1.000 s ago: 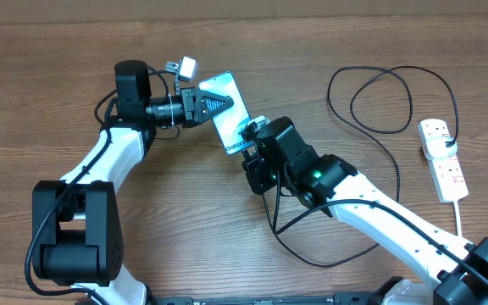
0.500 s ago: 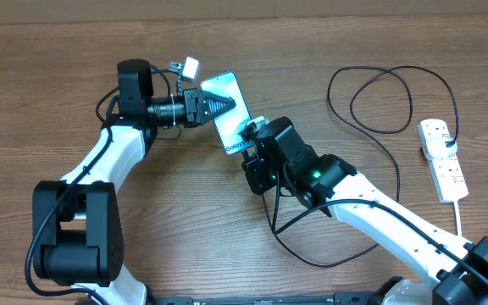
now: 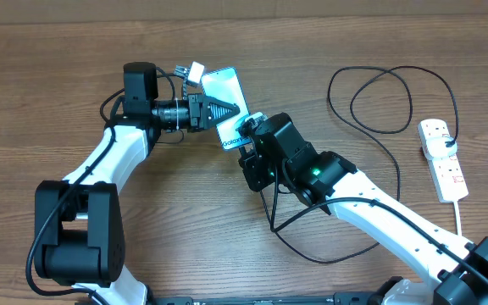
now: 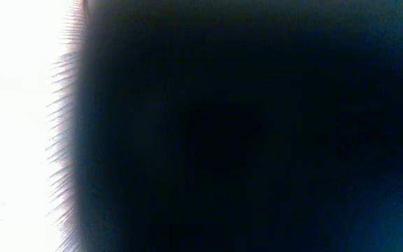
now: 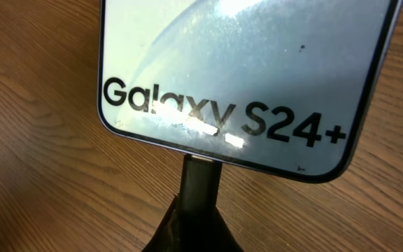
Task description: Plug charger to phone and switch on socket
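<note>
Clenched in the right gripper point(image 3: 249, 141), the charger point(image 5: 201, 178) was held straight ahead against the phone point(image 5: 243, 63), along its length.

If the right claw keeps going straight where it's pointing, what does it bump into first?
Probably the bottom edge of the phone. The charger tip in the right claw sits right against it.

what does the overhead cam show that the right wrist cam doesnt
Only overhead: the left gripper closed at the phone, the looped black cable, and the white power strip on the far right. Only right wrist: the readable "Galaxy S24+" lettering, and the black plug meeting the phone's bottom edge. Both: the phone and the wooden table.
</note>
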Motion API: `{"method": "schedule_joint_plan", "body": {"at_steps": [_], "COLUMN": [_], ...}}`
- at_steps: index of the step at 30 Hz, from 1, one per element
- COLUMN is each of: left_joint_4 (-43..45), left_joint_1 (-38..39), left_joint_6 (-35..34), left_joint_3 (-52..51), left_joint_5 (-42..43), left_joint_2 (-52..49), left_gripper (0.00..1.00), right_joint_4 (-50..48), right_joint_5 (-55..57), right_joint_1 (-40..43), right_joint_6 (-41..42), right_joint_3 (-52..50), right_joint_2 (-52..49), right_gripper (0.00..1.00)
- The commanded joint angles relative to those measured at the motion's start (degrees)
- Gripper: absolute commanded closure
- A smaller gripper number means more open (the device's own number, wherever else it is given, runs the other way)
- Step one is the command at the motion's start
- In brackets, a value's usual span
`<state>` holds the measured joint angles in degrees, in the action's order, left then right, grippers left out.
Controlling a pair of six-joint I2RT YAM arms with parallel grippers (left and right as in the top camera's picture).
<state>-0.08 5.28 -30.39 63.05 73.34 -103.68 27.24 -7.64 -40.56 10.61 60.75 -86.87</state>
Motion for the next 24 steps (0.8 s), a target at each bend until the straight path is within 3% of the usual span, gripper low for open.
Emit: {"method": "schedule_joint_plan", "body": {"at_steps": [1, 9, 10, 12, 24], "left_joint_4": [-1.7, -1.6, -1.6, -1.6, -1.6], "left_joint_1": [4.2, 4.1, 4.1, 4.1, 4.1], "left_joint_6": [2.0, 1.6, 1.6, 0.8, -8.4], "left_joint_3": [-1.8, -1.8, -1.8, -1.8, -1.8], "left_joint_5": [4.5, 2.4, 1.8, 0.1, -9.1], "left_joint_2": [-0.1, -0.1, -0.1, -0.1, -0.1], "left_gripper": [0.96, 0.96, 0.96, 0.96, 0.96], "right_joint_4": [-3.3, 1.3, 1.9, 3.2, 11.5], "right_joint_5": [2.4, 2.4, 2.4, 2.4, 2.4], "right_joint_1": [0.5, 0.5, 0.5, 0.5, 0.5], "right_joint_6": [-0.1, 3.4, 3.4, 3.4, 4.7], "right_joint_3": [7.0, 7.0, 7.0, 7.0, 6.9], "right_joint_2": [0.7, 0.7, 0.8, 1.0, 3.6], "right_gripper": [0.96, 0.9, 0.84, 0.62, 0.32]}}
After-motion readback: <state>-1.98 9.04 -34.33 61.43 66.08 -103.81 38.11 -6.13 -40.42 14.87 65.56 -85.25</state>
